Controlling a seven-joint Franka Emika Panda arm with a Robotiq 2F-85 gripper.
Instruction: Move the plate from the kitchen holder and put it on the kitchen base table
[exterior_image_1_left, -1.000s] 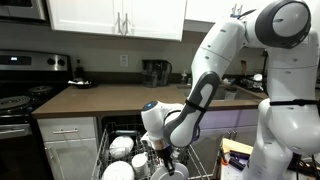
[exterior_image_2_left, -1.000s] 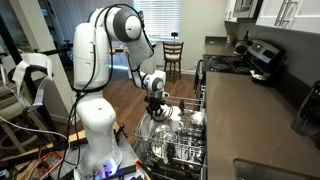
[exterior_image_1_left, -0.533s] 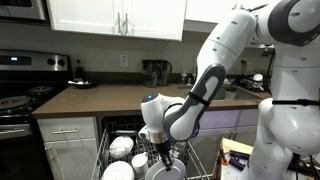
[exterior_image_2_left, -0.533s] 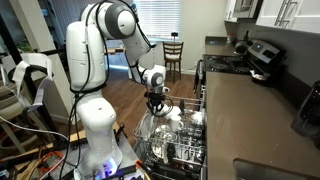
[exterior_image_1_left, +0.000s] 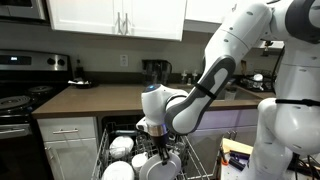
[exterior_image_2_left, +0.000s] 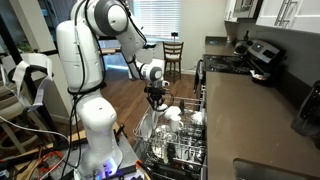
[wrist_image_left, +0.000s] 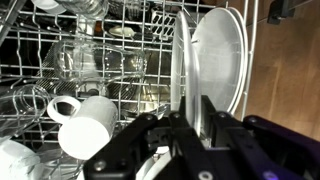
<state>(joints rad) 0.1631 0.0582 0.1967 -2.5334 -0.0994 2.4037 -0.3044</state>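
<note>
My gripper is shut on the rim of a white plate, which stands upright on its edge between the black fingers. The plate hangs just above the pale grey wire kitchen holder. In both exterior views the gripper points down over the pulled-out holder, with the plate below it. The brown kitchen base table runs above and beside the holder.
White mugs and clear glasses fill the holder beside the plate. White bowls sit along its left side in the first exterior view. A black stove stands at the countertop's end, and a dark pitcher on it.
The arm has risen over the last second, drawing the plate upward out of the holder's tines. The jaws stayed shut on the rim.
</note>
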